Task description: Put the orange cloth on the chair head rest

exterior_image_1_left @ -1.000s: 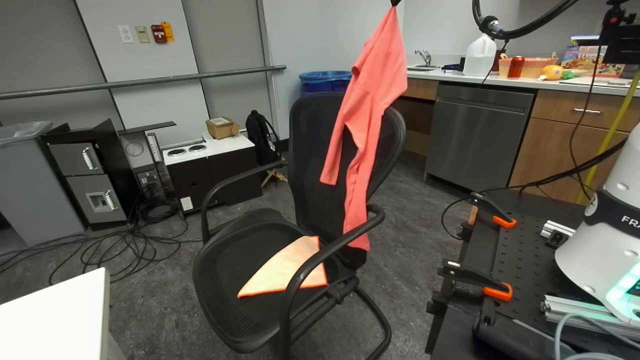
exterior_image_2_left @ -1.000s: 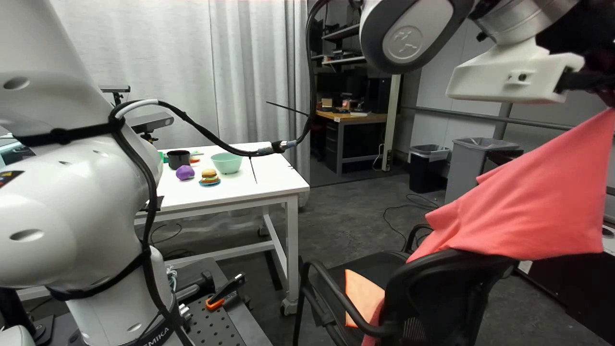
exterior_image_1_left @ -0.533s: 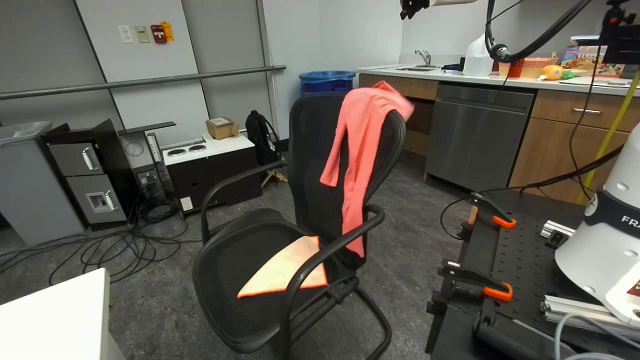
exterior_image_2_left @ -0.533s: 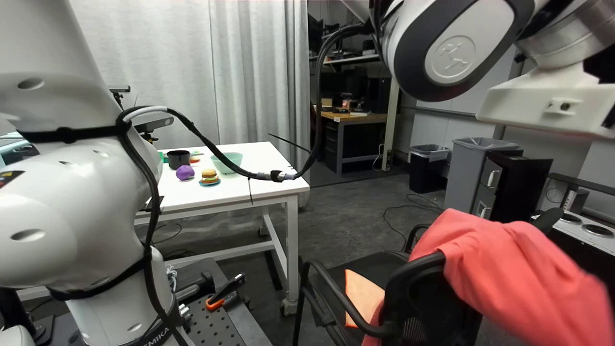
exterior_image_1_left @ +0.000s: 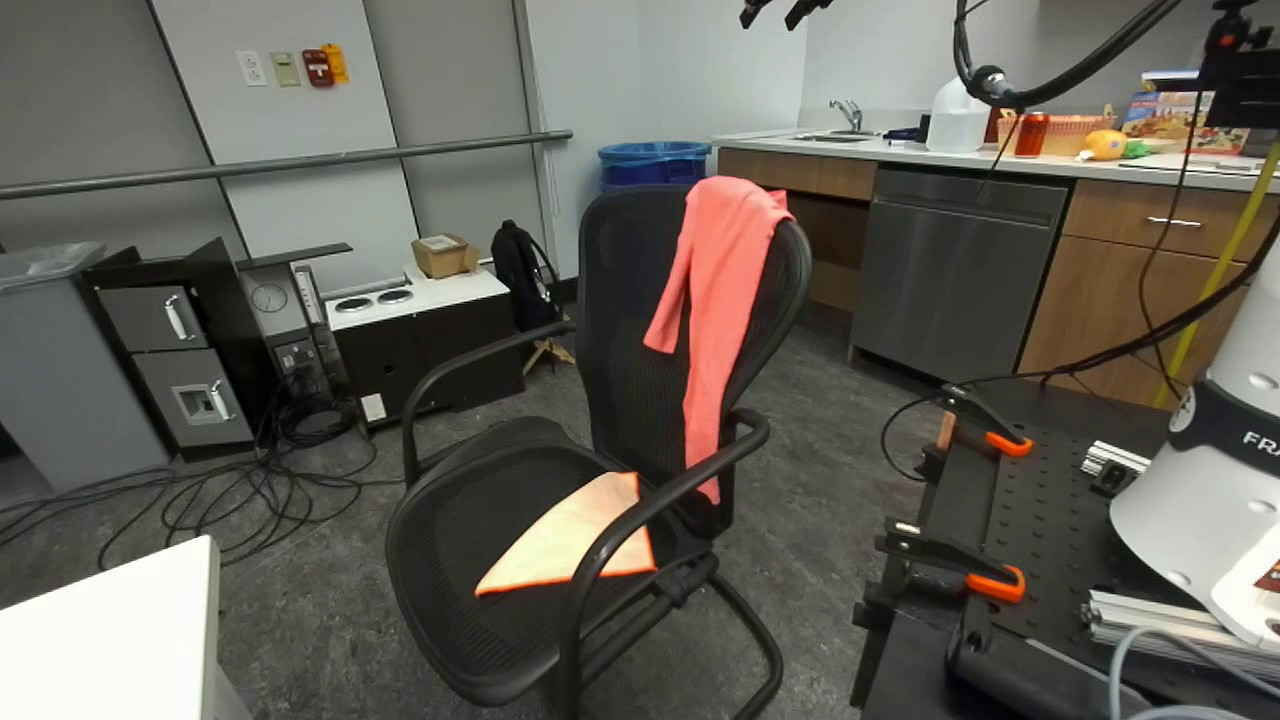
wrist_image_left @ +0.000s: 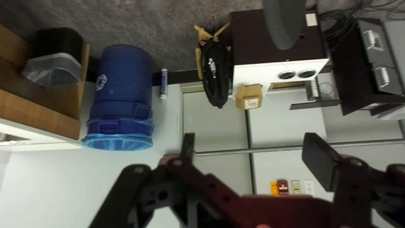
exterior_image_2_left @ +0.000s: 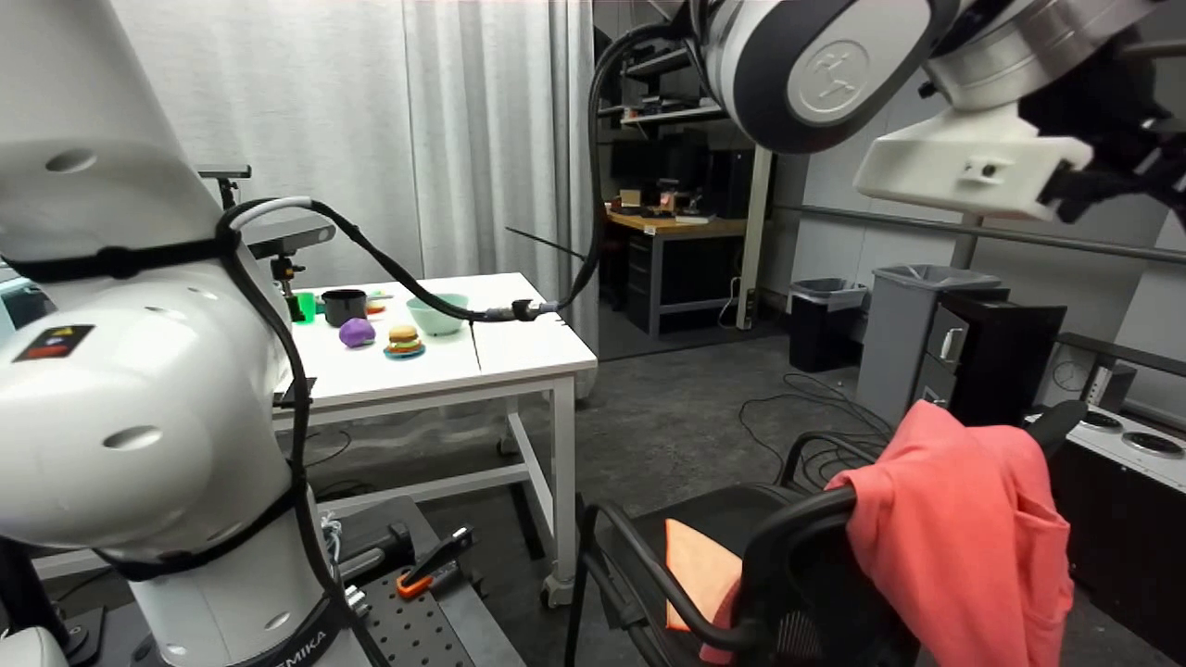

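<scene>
The orange cloth (exterior_image_1_left: 722, 270), coral-red, lies draped over the chair head rest (exterior_image_1_left: 640, 194), the rounded top of the black mesh back. One long strip runs down the front of the backrest towards the seat. In an exterior view the rest of the cloth (exterior_image_2_left: 954, 547) hangs in folds down the rear side. High above the chair, apart from the cloth, my gripper (exterior_image_1_left: 772, 18) shows only its fingertips at the top edge. The wrist view has the gripper (wrist_image_left: 249, 139) open, its fingers wide apart with nothing between them; no cloth is visible there.
A paler peach cloth (exterior_image_1_left: 580, 535) lies on the chair seat, beside the curved armrest (exterior_image_1_left: 655, 505). The black mounting table (exterior_image_1_left: 1040, 470) with clamps stands near the chair. A white table (exterior_image_2_left: 445, 371) carries a bowl and toys. A blue bin (wrist_image_left: 123, 95) stands by the wall.
A second ago my gripper was shut on the cloth, holding its upper end raised. The cloth has been let go, its upper end has dropped behind the backrest, and the fingers have spread.
</scene>
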`<state>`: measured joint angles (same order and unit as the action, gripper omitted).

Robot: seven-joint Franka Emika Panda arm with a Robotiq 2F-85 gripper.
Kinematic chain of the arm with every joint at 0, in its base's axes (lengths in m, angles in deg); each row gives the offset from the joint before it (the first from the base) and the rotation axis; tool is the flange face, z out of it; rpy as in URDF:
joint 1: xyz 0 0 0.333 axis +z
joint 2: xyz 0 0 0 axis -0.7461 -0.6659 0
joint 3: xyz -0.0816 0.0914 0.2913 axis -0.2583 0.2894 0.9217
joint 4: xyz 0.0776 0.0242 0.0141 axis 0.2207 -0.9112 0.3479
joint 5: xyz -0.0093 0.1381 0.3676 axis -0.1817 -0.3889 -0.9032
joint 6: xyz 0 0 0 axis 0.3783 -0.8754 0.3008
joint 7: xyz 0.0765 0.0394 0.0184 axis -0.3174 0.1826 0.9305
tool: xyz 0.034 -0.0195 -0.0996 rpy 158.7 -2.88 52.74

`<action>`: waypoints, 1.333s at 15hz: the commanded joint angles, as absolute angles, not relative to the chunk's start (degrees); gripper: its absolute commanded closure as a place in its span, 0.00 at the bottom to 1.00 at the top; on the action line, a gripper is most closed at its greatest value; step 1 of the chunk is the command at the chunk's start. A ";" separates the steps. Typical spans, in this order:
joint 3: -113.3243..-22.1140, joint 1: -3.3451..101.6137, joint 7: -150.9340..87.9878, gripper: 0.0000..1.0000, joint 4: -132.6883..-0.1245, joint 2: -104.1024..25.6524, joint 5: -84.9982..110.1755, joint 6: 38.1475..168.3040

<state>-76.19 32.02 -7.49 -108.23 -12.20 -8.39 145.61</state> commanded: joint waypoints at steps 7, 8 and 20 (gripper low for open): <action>-86.28 41.61 6.74 0.00 -106.49 -4.06 -19.10 116.78; -87.43 42.13 5.80 0.00 -106.67 -3.46 -17.60 115.30; -87.69 41.31 3.06 0.00 -107.16 -3.03 -12.88 112.30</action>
<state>-87.45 41.00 3.41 -107.17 -3.13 -13.24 112.33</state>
